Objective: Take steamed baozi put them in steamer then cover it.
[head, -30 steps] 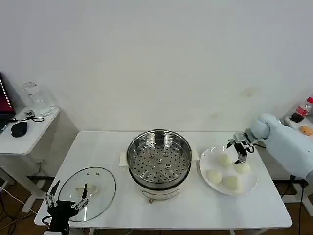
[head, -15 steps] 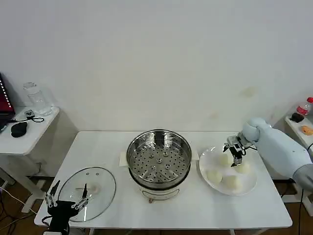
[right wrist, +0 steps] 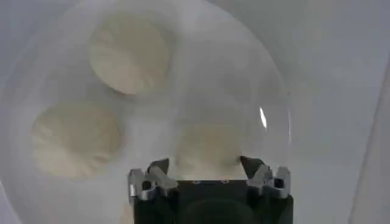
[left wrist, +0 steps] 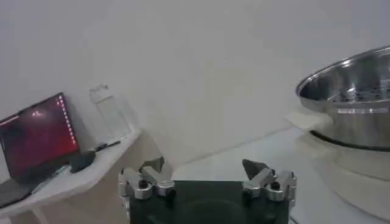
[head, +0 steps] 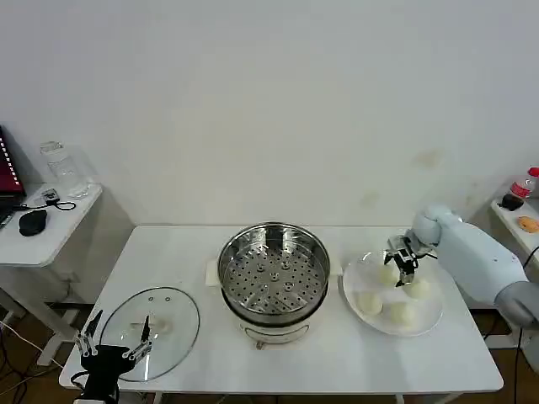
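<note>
The shiny steamer (head: 274, 271) stands open at the table's middle, its perforated tray bare. Its edge is also in the left wrist view, steamer (left wrist: 356, 100). The glass cover (head: 153, 323) lies flat on the table at the front left. Several cream-white baozi (head: 369, 303) sit on a white plate (head: 350, 284) to the steamer's right. My right gripper (head: 402, 265) hangs open just over the plate's back buns. In the right wrist view one baozi (right wrist: 207, 148) lies between the spread fingers of that gripper (right wrist: 206, 169), untouched. My left gripper (head: 114, 345) rests open at the cover's front edge.
A small side table (head: 50, 220) at the far left carries a glass jar (head: 57, 167), a mouse and a laptop (left wrist: 33, 140). Another stand with a bottle (head: 525, 183) is at the far right. The wall is close behind the table.
My right gripper has come down a little over the plate's back buns. The left arm and the cover have not moved.
</note>
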Robot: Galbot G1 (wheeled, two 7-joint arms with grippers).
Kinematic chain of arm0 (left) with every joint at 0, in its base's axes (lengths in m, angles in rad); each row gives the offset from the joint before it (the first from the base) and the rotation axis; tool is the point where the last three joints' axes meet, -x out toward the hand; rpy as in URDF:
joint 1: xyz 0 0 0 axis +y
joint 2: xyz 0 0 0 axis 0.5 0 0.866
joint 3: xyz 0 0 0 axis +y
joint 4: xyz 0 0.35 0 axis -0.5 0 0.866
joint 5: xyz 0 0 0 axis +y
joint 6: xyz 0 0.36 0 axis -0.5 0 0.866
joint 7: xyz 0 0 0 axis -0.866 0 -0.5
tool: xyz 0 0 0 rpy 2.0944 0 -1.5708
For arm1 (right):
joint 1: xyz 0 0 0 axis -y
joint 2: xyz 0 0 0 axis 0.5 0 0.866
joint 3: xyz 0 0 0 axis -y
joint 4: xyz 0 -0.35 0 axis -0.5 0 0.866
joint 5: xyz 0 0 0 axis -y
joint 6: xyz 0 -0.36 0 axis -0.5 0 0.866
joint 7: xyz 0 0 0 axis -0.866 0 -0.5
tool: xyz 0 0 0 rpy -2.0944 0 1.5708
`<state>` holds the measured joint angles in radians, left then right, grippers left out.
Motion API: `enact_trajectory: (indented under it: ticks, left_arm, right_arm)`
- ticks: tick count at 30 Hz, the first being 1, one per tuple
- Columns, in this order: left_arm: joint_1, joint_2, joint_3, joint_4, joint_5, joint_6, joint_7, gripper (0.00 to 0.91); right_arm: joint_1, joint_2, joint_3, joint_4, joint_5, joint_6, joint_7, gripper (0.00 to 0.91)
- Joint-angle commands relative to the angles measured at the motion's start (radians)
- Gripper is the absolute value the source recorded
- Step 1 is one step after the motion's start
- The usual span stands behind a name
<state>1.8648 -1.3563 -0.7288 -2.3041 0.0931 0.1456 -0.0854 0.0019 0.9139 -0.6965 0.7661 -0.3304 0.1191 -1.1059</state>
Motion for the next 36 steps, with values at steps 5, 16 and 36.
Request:
enact_trajectory:
  ticks: [5, 16, 36]
  left_arm:
    - [0.004, -0.001, 0.001, -0.006, -0.002, 0.000, 0.000, 0.907]
    - [-0.003, 0.008, 0.002, 0.004, -0.008, 0.001, 0.000, 0.907]
    - [-0.021, 0.021, -0.003, 0.016, -0.028, 0.001, 0.000, 0.907]
  right_arm:
    - [0.002, 0.002, -0.001, -0.003, 0.004, 0.002, 0.008, 0.615]
    - [0.153, -0.087, -0.072, 0.130, 0.091, -0.001, -0.011, 0.615]
    - [0.638, -0.014, -0.388, 0.432, 0.397, -0.023, 0.011, 0.615]
